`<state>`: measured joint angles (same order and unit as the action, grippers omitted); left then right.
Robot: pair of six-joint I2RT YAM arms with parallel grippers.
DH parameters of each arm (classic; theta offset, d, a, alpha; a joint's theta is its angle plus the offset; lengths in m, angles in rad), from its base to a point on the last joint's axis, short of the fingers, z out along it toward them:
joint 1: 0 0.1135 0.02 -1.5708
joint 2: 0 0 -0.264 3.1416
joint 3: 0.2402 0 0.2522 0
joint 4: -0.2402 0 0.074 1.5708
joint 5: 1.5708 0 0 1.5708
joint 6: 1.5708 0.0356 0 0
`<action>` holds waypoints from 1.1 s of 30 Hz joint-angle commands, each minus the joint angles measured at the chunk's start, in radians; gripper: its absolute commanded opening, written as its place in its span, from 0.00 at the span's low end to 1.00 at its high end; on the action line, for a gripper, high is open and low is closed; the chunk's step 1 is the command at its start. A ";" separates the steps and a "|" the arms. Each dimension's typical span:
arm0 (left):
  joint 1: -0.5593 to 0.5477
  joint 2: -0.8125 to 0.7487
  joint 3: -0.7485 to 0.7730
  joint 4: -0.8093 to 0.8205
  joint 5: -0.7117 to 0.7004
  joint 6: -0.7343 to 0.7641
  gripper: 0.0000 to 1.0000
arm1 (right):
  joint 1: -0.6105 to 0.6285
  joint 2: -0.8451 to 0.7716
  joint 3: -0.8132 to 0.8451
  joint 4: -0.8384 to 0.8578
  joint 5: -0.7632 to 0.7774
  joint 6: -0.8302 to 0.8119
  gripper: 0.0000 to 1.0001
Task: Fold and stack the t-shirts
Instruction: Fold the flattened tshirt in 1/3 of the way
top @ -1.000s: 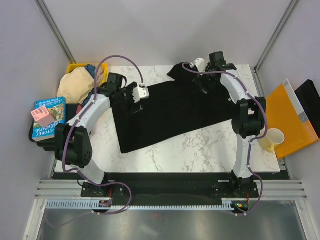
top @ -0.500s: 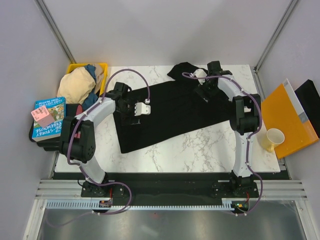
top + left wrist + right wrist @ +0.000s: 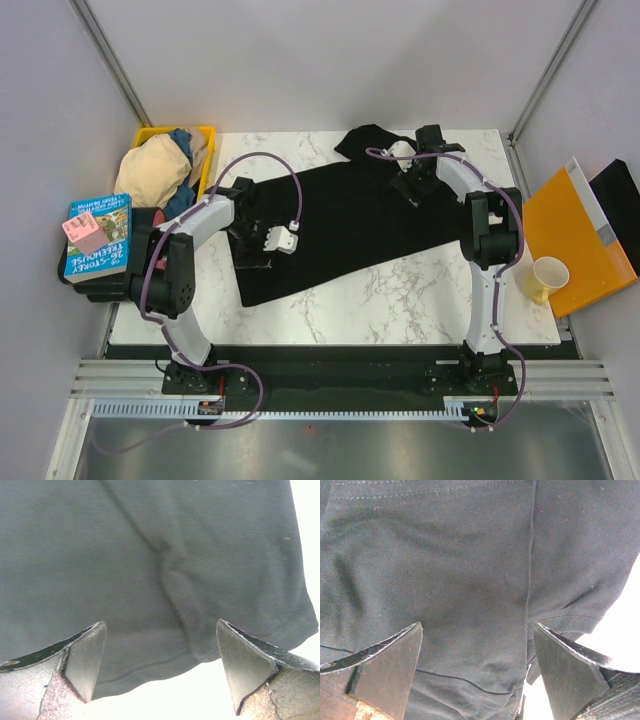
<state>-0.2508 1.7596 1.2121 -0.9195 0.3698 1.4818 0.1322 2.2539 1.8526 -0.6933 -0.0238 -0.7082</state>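
Top view: 4 tees in all. 1 black t-shirt (image 3: pixel 340 215) lies spread flat, slanted across the marble table (image 3: pixel 400 295), collar end twd the far right corner. 1 beige t-shirt, 1 blue t-shirt and 1 grey-brown t-shirt sit bunched together in 1 yellow bin (image 3: pixel 205 131) at the far left corner, off the black one. 2 arms over the cloth: left gripper (image 3: pixel 262 248) above the shirt's left part nr its edge, right gripper (image 3: pixel 410 185) above the far right part nr the collar. Left of the table, 1 blue book (image 3: pixel 105 240); cover reads "STOREY TREEHOUSE", upside down from here, other print too small to read. 1 pink block (image 3: pixel 85 232) lies on it, text illegible. Right of the table: 1 orange folder (image 3: pixel 580 240), 1 pale mug beside it, 1 black flat item (image 3: pixel 620 195) behind the folder; no writing readable on any. Left wrist view: left gripper (image 3: pixel 160 625) spread wide, nothing btwn its 2 fingers (image 3: pixel 85 660), black t-shirt (image 3: pixel 150 555) below with a soft crease, hem edge and a strip of white table (image 3: pixel 165 700) showing. Right wrist view: right gripper (image 3: pixel 477 625) likewise spread wide and gripping nothing, 2 fingers (image 3: pixel 385 670) over the black t-shirt (image 3: pixel 445 555); stitched seams and a sleeve hem visible, no label seen.
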 commanded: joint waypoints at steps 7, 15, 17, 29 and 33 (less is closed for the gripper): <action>-0.001 0.077 0.058 -0.130 -0.018 0.046 0.83 | -0.003 0.007 0.002 0.023 0.012 -0.007 0.98; -0.001 0.123 0.107 -0.170 -0.028 0.032 0.54 | -0.005 0.030 -0.027 0.035 0.018 -0.014 0.98; -0.001 0.126 0.113 -0.179 -0.029 0.034 0.53 | -0.005 0.042 -0.033 0.043 0.018 -0.014 0.98; -0.001 0.169 0.208 -0.321 -0.032 0.054 0.40 | -0.002 0.085 -0.024 0.055 0.044 -0.020 0.98; -0.001 0.179 0.245 -0.384 -0.022 0.063 0.47 | -0.002 0.081 -0.026 0.054 0.047 -0.028 0.98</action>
<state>-0.2508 1.9263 1.4029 -1.1976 0.3386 1.4986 0.1329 2.2662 1.8400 -0.6704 -0.0177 -0.7162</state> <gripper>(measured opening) 0.444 0.981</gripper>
